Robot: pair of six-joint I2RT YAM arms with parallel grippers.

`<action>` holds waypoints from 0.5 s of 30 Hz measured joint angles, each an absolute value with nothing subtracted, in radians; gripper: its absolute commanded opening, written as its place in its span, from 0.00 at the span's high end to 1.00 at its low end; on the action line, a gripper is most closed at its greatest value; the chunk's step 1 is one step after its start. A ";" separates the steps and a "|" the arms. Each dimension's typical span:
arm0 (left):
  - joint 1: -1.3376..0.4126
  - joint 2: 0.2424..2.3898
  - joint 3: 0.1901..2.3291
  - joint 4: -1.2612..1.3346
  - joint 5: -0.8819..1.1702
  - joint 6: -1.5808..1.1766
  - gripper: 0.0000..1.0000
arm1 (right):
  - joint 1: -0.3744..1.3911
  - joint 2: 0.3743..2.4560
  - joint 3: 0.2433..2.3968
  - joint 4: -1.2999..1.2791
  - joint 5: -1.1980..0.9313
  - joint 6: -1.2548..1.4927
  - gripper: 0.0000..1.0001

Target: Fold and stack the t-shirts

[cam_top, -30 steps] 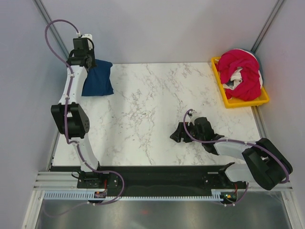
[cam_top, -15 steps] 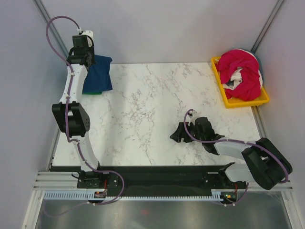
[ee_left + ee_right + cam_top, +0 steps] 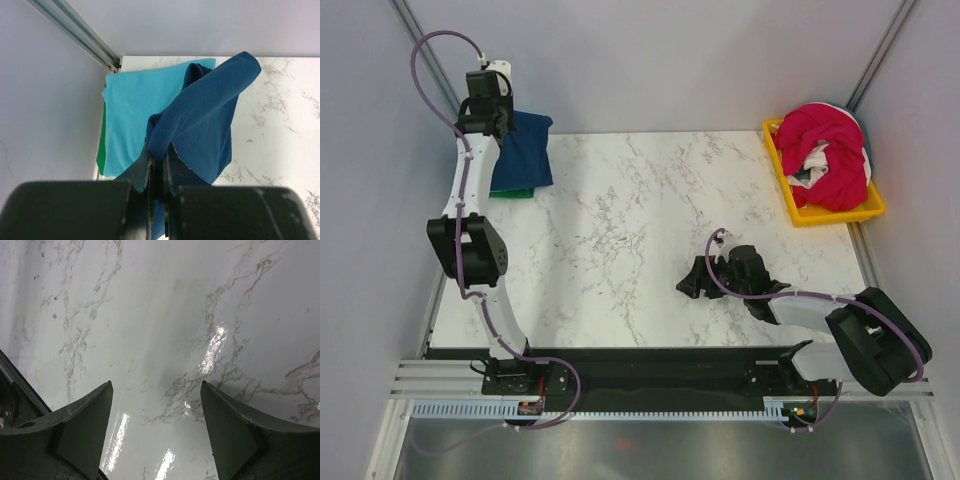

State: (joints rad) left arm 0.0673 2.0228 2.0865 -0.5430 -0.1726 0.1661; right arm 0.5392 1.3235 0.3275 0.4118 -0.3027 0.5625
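My left gripper (image 3: pixel 159 150) (image 3: pixel 492 118) is shut on a navy blue t-shirt (image 3: pixel 205 117) (image 3: pixel 525 150), which hangs from it above the table's far left corner. Under it lies a folded teal t-shirt (image 3: pixel 132 112) on a green t-shirt (image 3: pixel 101 150) (image 3: pixel 520 193); only an edge of the green one shows. A magenta-red t-shirt (image 3: pixel 825 140) and a white one (image 3: pixel 815 160) are bundled in the yellow tray (image 3: pixel 840 213) at the far right. My right gripper (image 3: pixel 156 405) (image 3: pixel 698 282) stands open just over bare marble, near the table's front right.
The marble table (image 3: pixel 640 220) has grey walls at the back and on both sides. A metal frame rail (image 3: pixel 80 35) runs along the left corner. Purple cables loop round both arms.
My left gripper has moved the navy t-shirt back and left towards the corner, uncovering a strip of the green shirt below. The right arm has not moved.
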 measured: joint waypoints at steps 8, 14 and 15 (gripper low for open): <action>0.091 2.031 2.148 -0.539 -0.150 0.173 0.98 | 0.539 1.329 0.327 0.419 -0.310 0.564 0.21; 0.117 2.093 2.178 -0.517 -0.128 0.174 0.98 | 0.539 1.338 0.327 0.434 -0.317 0.565 0.21; 0.122 2.110 2.184 -0.517 -0.126 0.174 0.98 | 0.539 1.340 0.327 0.435 -0.318 0.565 0.21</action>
